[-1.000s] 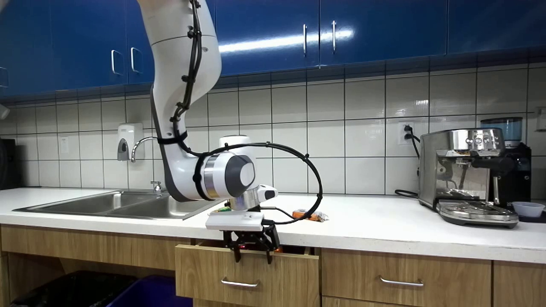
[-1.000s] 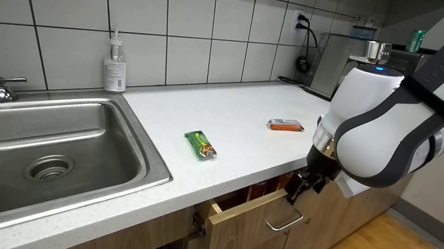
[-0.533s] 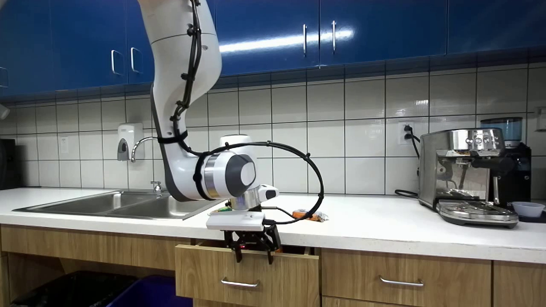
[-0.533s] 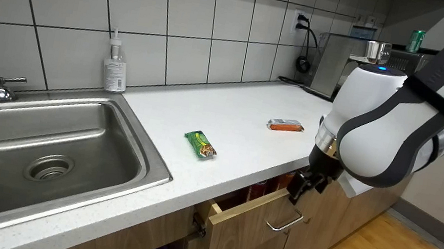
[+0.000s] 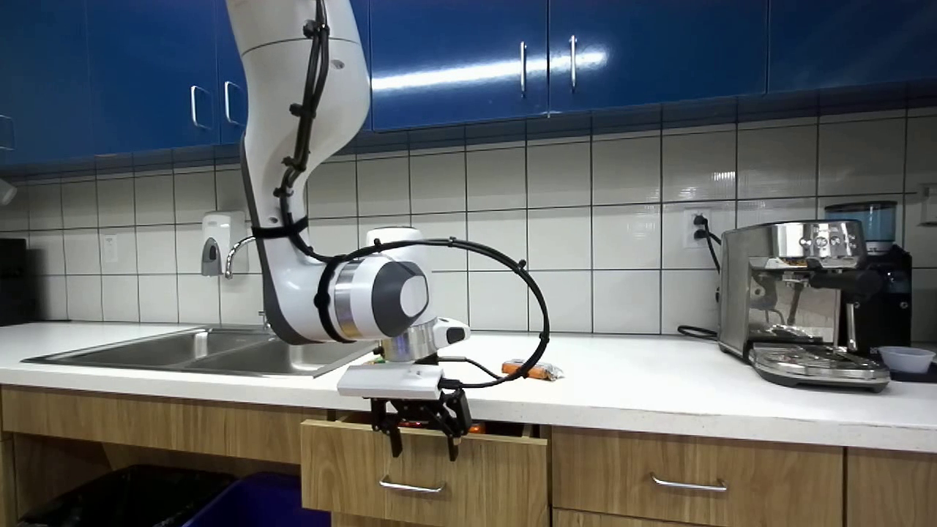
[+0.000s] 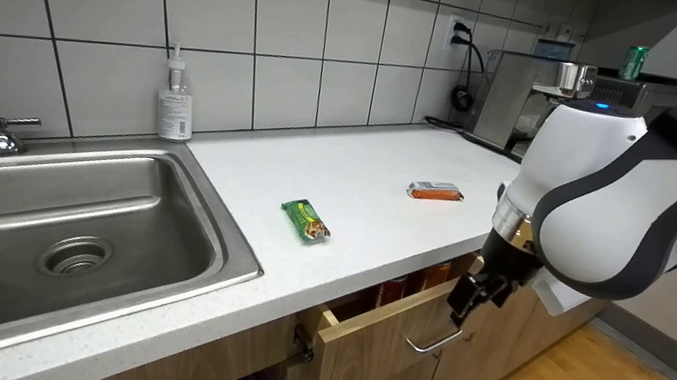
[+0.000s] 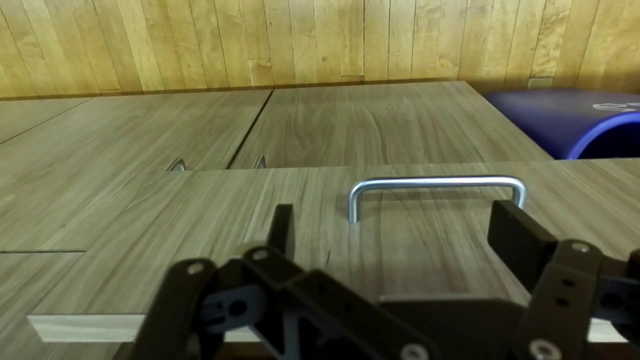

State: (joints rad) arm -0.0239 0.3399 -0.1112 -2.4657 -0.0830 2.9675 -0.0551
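- My gripper (image 7: pixel 393 215): jaws spread wide.
- Metal bar handle (image 7: pixel 437 181): between one and two o'clock from it, wrist view.
- Wooden drawer (image 5: pixel 424 470): partly pulled out, six o'clock from it in an exterior view (contact, I can't tell).

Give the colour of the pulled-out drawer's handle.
Silver, with a metallic shine; the handle shows best in the wrist view.

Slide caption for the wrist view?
Open gripper near the metal handle of a pulled-out drawer, purple bin upper right.
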